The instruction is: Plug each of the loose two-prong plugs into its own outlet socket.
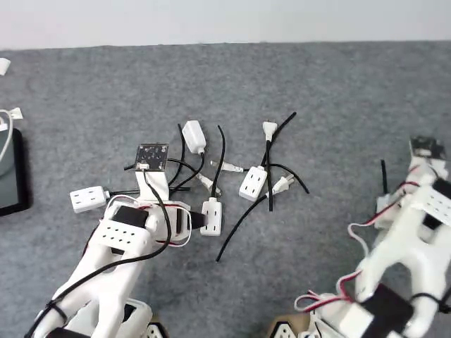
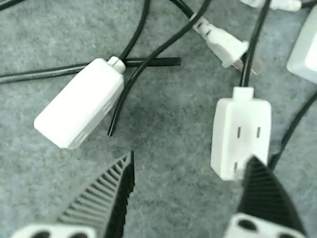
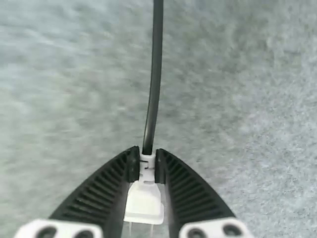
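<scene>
My left gripper [image 2: 191,158] hangs open over the grey mat. Its one fingertip [image 2: 253,163] is at the near end of a white outlet socket [image 2: 241,136], which lies slots up; a white block on a black cord [image 2: 79,109] lies beyond the other finger. A loose two-prong plug [image 2: 223,44] rests just past that socket. From above, this socket [image 1: 211,216] is beside the left arm, with other sockets [image 1: 254,184] [image 1: 88,199] and loose plugs [image 1: 269,128] [image 1: 229,167] around it. My right gripper [image 3: 144,158] is shut on a white two-prong plug [image 3: 143,201], whose black cord [image 3: 154,74] runs straight away.
Black cords cross the mat's middle among the sockets. A white adapter [image 1: 194,135] lies at the far side of the tangle. A dark flat device [image 1: 10,172] sits at the left edge. The right arm [image 1: 416,232] stands over bare mat at the right.
</scene>
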